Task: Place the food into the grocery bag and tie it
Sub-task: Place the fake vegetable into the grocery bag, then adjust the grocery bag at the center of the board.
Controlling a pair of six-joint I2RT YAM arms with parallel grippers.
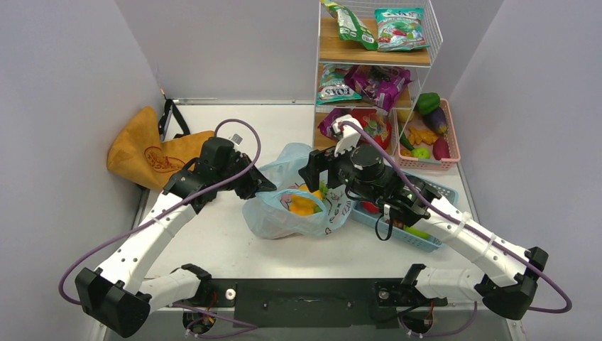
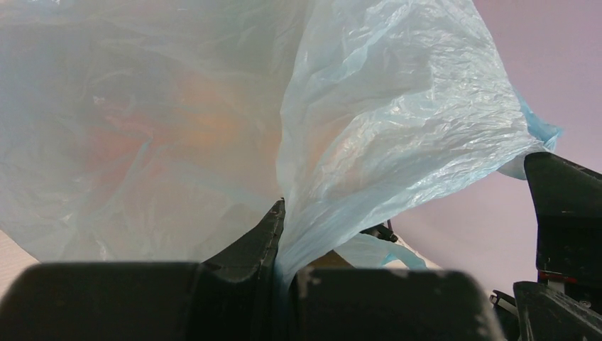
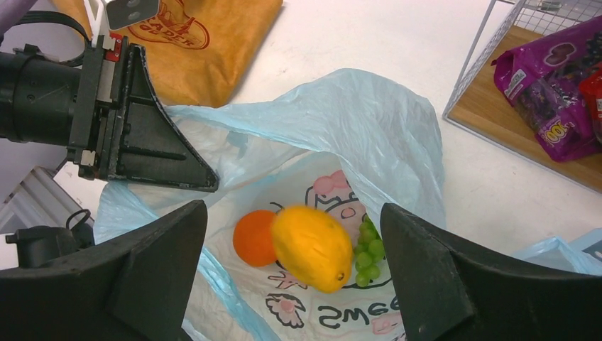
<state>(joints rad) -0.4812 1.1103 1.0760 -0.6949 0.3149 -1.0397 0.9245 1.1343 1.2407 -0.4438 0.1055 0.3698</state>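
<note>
The grocery bag (image 1: 298, 213), thin light blue plastic with black-line cartoon print, lies crumpled at the middle of the tabletop (image 1: 234, 249), its mouth open upward between the two arms. At far left a tan-orange tote (image 1: 152, 153) with black straps rests against the wall, apart from the bag. Next, the left tool (image 1: 257, 185) sits at the bag's left rim; the left wrist view shows its fingers (image 2: 248, 249) closed together with a fold of the blue plastic pinched between them, the film rising taut from the grip. Inside the bag, seen from the right wrist view, lie a round orange fruit (image 3: 254, 238), an orange-yellow mango (image 3: 312, 246) touching it, and a bunch of green grapes (image 3: 368, 252) just beside the mango. The right tool (image 3: 291, 213) hangs above the bag's mouth with its fingers spread wide and nothing between them. Just right of the bag stands a blue basket (image 1: 405, 227), partly hidden under the right arm. Behind it stand a wire shelf rack (image 1: 376, 71) carrying snack packets and a pink basket (image 1: 433, 135) of vegetables.
</note>
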